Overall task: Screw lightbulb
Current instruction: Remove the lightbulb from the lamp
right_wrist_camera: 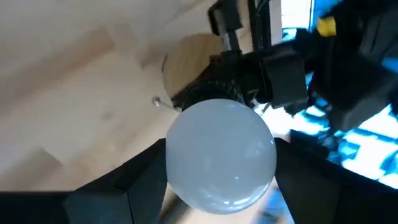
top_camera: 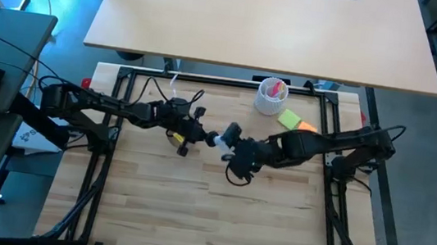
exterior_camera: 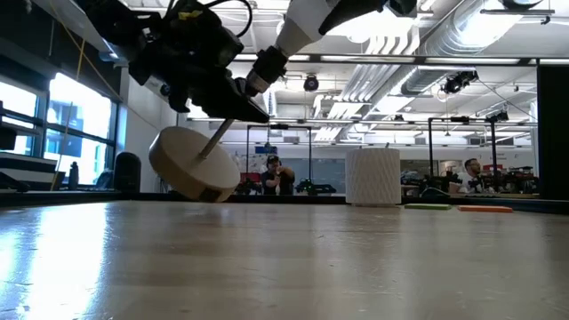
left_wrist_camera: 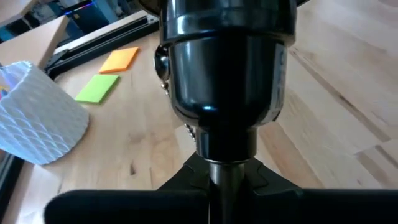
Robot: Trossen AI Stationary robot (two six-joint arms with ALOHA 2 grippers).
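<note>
The white lightbulb (right_wrist_camera: 221, 155) sits with its neck in the black socket (right_wrist_camera: 224, 93) of a lamp stand. That stand has a round wooden disc base (exterior_camera: 194, 164) and a thin stem (exterior_camera: 213, 138). My left gripper (top_camera: 191, 132) is shut on the stem just below the socket (left_wrist_camera: 224, 74). My right gripper (top_camera: 226, 138) comes from the table's right and is closed around the bulb. In the low view the stand is tipped, with the bulb end (exterior_camera: 307, 22) up and to the right. Whether the disc's lower edge touches the table, I cannot tell. My left gripper pinches the stand's thin stem (left_wrist_camera: 224, 177) between its two fingers, right under the black socket. The fingers lie across the stem. The stand is tilted in the hold, with the disc low and the socket high. My right gripper holds the bulb's round globe (right_wrist_camera: 186, 168) between its two fingers (right_wrist_camera: 134, 183), one on each side. It comes along the bulb's axis from its rounded end, slanting down from the table's right.
A white perforated cup (top_camera: 271, 95) with pink contents stands at the back, right of centre. A green note (top_camera: 289, 118) and an orange note (top_camera: 307, 126) lie beside it. Bare wooden tabletop lies in front of the arms. People sit in the room beyond (exterior_camera: 271, 173).
</note>
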